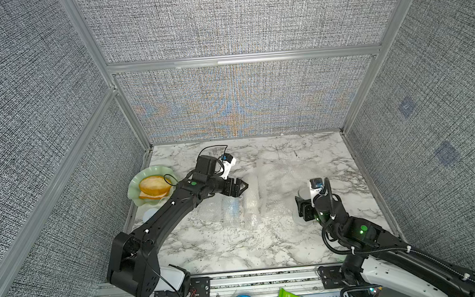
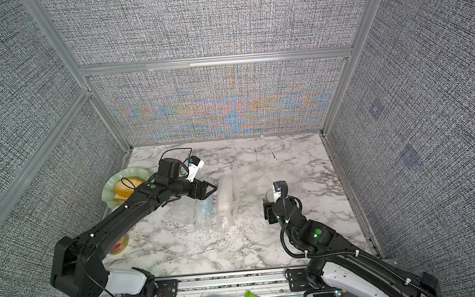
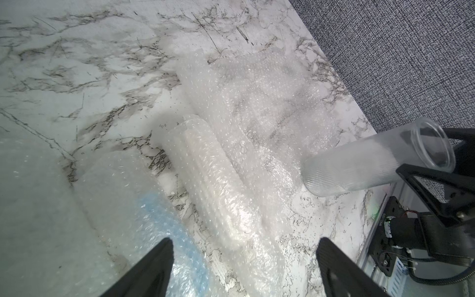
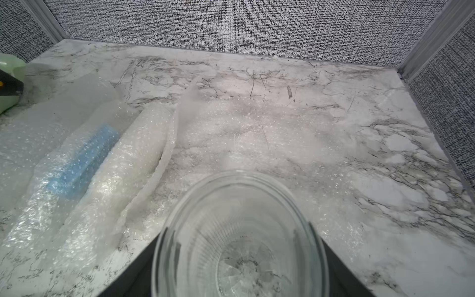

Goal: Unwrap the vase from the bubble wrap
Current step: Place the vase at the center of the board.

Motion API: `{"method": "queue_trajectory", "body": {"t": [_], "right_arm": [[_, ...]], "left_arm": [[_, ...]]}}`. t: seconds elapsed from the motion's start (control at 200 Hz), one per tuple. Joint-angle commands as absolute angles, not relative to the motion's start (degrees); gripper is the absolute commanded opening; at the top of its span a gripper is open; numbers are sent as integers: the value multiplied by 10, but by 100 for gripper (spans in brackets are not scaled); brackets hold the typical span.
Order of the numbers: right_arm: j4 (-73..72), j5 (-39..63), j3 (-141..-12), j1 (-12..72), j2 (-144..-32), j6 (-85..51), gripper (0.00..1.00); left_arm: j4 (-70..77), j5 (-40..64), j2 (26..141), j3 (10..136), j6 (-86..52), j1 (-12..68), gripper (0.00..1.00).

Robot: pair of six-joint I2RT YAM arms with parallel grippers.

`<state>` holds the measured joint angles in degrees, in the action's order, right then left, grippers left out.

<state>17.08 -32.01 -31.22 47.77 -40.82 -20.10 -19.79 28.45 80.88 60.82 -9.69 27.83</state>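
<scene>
Glass vase (image 4: 239, 205) sits between the jaws of the right gripper (image 4: 239, 236); can't tell if squeezed. Left gripper (image 3: 245, 241) wide open, empty, over bubble wrap (image 3: 205, 167).

Wide-open marble (image 1: 238, 250) at six o'clock, clean lane. Rolled bubble wrap (image 1: 251, 200) clogs the centre, vase (image 3: 354, 167) blocks three, green dish (image 1: 136, 182) crowds ten.

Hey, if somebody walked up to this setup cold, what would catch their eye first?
Probably the clear ribbed vase, free of its wrapping and standing between the right gripper's fingers on the right side of the marble table. Next comes the crinkly bubble wrap sprawled across the middle beneath the open left gripper. Then the green scalloped plate holding yellow-orange food at the far left.
</scene>
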Motion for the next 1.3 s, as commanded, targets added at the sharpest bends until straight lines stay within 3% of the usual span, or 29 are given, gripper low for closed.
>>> {"method": "queue_trajectory", "body": {"t": [0.0,0.305,0.77,1.296], "right_arm": [[186,-349,-308,482,-389,-223,74],[166,-369,-275,483,-377,-222,82],[17,-391,-231,473,-370,-148,92],[-35,-190,-203,357,-337,-114,90]], "left_arm": [[-192,289,805,606,-100,278,89],[-193,288,808,607,-99,278,89],[-195,288,805,607,-97,278,89],[-196,299,805,607,-96,277,89]]}}
